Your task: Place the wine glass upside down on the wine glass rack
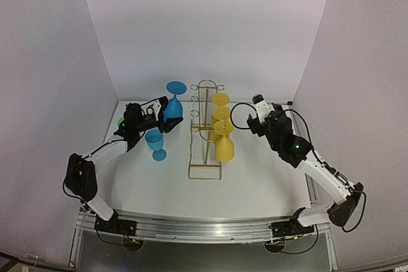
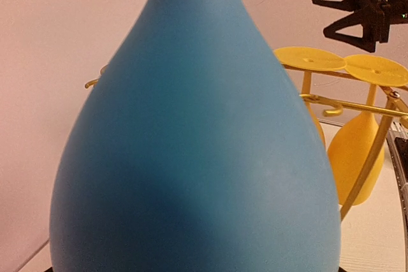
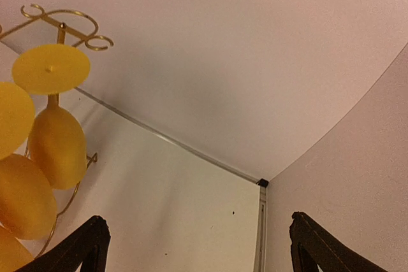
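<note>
My left gripper is shut on the bowl of a blue wine glass, held upside down with its round foot up, just left of the gold wire wine glass rack. In the left wrist view the blue bowl fills the frame and hides my fingers; the rack shows at the right. Three yellow glasses hang upside down on the rack's right side and show in the right wrist view. My right gripper is open and empty, right of the rack.
A second blue wine glass stands upright on the table under my left arm. White walls close in the table at the back and both sides. The table's back right corner lies ahead of my right gripper.
</note>
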Available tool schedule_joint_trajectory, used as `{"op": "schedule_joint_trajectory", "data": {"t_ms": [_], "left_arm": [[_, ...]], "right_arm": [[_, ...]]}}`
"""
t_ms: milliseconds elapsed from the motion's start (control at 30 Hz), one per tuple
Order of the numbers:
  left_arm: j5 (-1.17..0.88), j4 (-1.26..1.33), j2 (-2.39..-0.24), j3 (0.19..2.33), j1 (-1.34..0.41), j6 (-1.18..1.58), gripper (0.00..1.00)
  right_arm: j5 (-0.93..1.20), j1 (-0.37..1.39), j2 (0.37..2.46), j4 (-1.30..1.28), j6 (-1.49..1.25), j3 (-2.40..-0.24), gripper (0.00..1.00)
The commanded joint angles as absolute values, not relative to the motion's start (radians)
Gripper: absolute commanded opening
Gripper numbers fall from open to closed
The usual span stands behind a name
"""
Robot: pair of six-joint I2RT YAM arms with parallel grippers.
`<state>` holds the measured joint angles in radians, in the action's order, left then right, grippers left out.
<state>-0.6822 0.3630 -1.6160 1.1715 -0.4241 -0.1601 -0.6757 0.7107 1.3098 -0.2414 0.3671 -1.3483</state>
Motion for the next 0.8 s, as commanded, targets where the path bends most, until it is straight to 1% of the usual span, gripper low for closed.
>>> {"op": "schedule_joint_trajectory", "data": {"t_ms": [0, 167, 467, 600, 767], "left_arm": [[-0.713, 0.486, -1.7, 1.275, -0.426, -0.175, 0.49], [-0.715, 0.513, -1.795, 1.305, -0.425, -0.188, 0.48], [-0.724, 0.532, -1.939, 1.434, -0.427, -0.201, 0.47], [-0.724, 0.549, -1.947, 1.395, -0.438, -0.214, 0.47], [-0.719, 0.569, -1.97, 1.405, -0.45, -0.224, 0.47]], "right_arm": [[-0.569, 0.649, 1.297, -0.264, 0.259, -1.302, 0.93], [-0.534, 0.593, 1.291, -0.262, 0.247, -1.25, 0.93], [-0.484, 0.534, 1.308, -0.252, 0.221, -1.198, 0.93], [-0.477, 0.522, 1.309, -0.237, 0.224, -1.18, 0.93], [-0.478, 0.517, 1.314, -0.224, 0.236, -1.175, 0.93]]}}
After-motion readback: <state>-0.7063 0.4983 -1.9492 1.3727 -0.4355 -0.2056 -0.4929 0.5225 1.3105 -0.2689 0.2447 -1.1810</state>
